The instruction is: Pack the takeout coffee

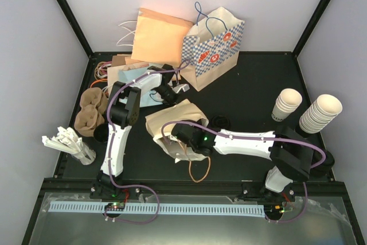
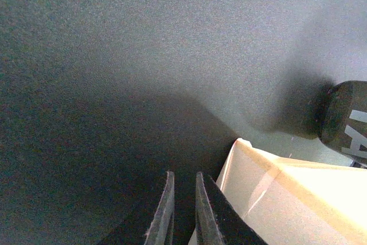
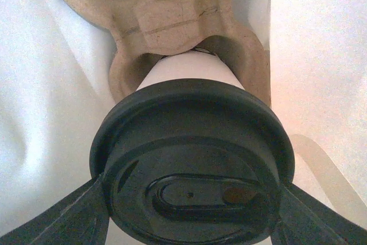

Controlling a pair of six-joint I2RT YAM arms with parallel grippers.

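Right end effector clamped on the takeout coffee by its lid, left end effector nearly together by the bag. Snag that pulp carrier and the lid could pop!

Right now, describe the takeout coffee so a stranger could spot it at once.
Start at the open cream paper bag mid-table, where the right arm reaches in. Inside, a pulp carrier seats the takeout coffee, held between the right fingers. Unlike the stacked cups at the right edge, it wears a black lid.
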